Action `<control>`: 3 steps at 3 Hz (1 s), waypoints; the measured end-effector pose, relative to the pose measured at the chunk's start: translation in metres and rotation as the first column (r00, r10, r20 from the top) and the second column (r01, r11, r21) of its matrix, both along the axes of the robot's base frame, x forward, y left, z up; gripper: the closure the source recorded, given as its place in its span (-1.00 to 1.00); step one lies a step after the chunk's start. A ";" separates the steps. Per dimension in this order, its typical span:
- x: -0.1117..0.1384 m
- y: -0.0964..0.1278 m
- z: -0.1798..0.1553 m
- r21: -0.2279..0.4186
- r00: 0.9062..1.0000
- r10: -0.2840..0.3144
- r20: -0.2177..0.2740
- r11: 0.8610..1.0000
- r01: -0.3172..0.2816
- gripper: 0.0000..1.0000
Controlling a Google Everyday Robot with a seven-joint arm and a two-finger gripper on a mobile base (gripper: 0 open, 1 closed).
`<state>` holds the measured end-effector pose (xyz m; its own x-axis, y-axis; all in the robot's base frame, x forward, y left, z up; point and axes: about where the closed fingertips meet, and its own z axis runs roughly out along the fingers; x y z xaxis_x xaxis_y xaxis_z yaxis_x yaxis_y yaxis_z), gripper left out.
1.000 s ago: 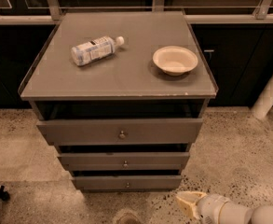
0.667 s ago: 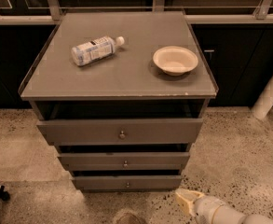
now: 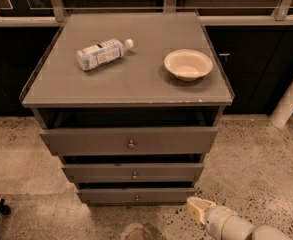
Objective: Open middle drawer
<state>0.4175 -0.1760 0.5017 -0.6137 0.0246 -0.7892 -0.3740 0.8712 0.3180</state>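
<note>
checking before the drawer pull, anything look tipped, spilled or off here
Only the plastic bottle: it lies on its side on the cabinet top, left of the upright bowl. The middle drawer looks straight. The claw sits low at the bottom right, near the floor.

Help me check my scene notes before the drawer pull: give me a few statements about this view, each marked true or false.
1. The water bottle lies on its side on the cabinet top. True.
2. The bowl sits left of the bottle. False: in the camera view it is to the bottle's right.
3. The end effector is on the middle drawer. False: it is low at the lower right, near the floor, apart from the drawer.
4. The middle drawer has a small round knob at the centre of its front. True.
</note>
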 end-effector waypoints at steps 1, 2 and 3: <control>0.007 0.002 -0.014 0.017 1.000 0.020 0.011 1.000 -0.020 1.00; 0.026 0.002 -0.034 0.067 0.996 0.061 0.060 0.996 -0.065 1.00; 0.058 0.001 -0.050 0.114 0.989 0.088 0.116 0.988 -0.101 1.00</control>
